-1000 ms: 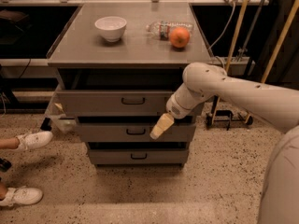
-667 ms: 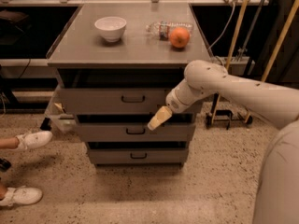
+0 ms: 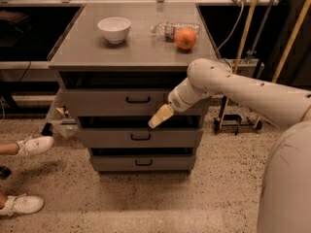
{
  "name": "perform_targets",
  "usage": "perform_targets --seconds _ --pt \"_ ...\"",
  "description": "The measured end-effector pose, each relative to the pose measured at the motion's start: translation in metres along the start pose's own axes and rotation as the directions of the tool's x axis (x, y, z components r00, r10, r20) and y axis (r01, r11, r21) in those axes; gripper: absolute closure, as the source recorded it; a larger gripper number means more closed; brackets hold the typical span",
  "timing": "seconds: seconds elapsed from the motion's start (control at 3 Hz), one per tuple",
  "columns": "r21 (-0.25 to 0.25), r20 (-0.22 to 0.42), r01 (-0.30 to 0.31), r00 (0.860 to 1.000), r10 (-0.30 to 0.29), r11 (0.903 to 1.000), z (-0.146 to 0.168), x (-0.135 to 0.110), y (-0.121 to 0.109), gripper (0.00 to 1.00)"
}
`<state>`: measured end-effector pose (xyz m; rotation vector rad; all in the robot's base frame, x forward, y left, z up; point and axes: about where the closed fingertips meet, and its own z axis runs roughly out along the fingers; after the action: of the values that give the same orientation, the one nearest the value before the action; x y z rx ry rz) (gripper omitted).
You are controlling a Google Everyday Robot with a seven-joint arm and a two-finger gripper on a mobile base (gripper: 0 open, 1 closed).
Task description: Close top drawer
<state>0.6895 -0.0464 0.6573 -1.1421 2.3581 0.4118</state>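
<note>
The top drawer is the widest grey front of the cabinet, with a small dark bar handle at its centre. It stands pulled out a little, with a dark gap between it and the cabinet top. My gripper is a beige wedge at the end of the white arm coming in from the right. It sits at the lower edge of the top drawer's front, right of the handle. It is open and holds nothing.
Below are the middle drawer and bottom drawer. On the cabinet top stand a white bowl, an orange and a water bottle. A person's white shoes are at the left. Poles and a wheeled stand are at the right.
My gripper has moved up and to the left, from in front of the middle drawer's gap to the lower edge of the top drawer's front. The top drawer has moved in a little.
</note>
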Motion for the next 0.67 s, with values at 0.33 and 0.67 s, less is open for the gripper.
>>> perform_targets --seconds 0.33,0.67 --pt "0.0 0.0 0.0 1.0 0.0 1.0 0.0 0.0 0.0 0.0" --pt "-0.012 -0.023 -0.033 0.999 0.033 0.9994 -0.008 0.026 0.02 0.0"
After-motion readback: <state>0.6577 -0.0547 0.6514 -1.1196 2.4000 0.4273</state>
